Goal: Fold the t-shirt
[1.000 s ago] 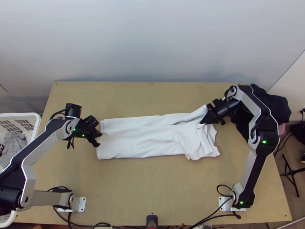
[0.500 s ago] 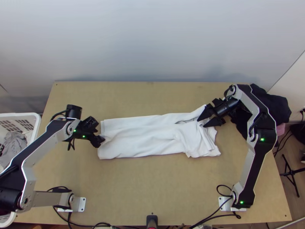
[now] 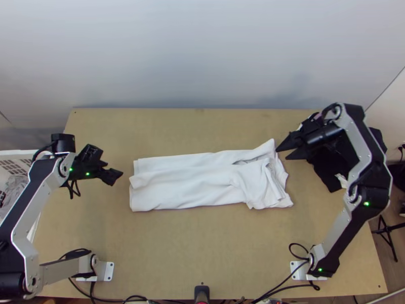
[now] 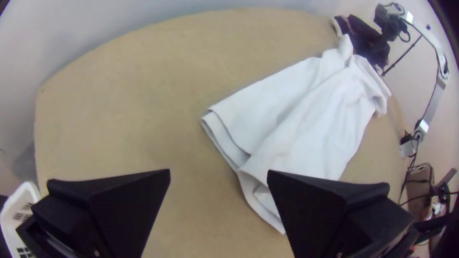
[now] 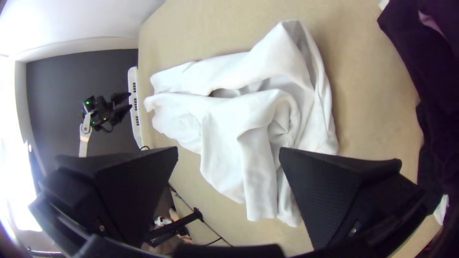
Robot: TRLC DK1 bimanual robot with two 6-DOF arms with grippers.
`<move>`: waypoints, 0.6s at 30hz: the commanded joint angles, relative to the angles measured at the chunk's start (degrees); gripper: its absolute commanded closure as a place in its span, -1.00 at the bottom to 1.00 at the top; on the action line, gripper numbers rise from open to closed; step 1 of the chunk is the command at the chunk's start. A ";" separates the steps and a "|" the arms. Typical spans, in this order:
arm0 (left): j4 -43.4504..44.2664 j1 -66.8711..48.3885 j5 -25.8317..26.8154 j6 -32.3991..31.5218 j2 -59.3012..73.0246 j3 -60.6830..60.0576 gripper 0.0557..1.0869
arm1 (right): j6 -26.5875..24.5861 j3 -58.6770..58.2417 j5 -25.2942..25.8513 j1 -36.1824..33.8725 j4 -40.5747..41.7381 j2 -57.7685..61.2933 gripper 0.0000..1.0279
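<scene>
Two hands, both parted and gripping nothing, flank the t-shirt (image 3: 192, 183): the left hand (image 4: 219, 173) just off its flatter end, the right hand (image 3: 282, 154) close by its rumpled end. Whether the right one brushes the cloth, I cannot tell. The shirt lies as a long strip across the surface (image 3: 202, 248), its layers not quite matched at the flatter end. A shallow pinch there could well catch only the upper layer and drag the strip open. At the rumpled end, creases and a gaping fold could get trapped inside the next fold, leaving a lump. Dark clothing (image 3: 326, 169) sits beyond that end; should the right hand dip or swing wide, its fingers might snag it and pull it toward the shirt.
</scene>
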 commanded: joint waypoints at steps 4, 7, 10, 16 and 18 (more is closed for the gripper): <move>-5.84 -1.90 9.28 -7.90 2.20 -4.48 -0.90 | 2.40 -6.13 -1.30 5.46 -0.96 -12.54 -0.25; -5.75 -3.75 9.28 -10.09 3.87 -5.18 -0.90 | 1.96 -9.65 -1.39 10.39 0.71 -12.98 0.32; -5.84 -3.48 11.03 -12.99 4.92 -4.39 -0.90 | 2.31 -12.28 -1.39 13.81 5.81 -12.98 0.85; -3.11 -2.96 12.18 -15.63 5.89 -4.65 -0.90 | 1.96 -16.24 -1.39 19.26 12.58 -11.40 0.94; -2.85 -2.69 12.53 -15.81 6.94 -4.30 -0.90 | 1.70 -16.59 -1.39 19.79 13.10 -10.17 0.94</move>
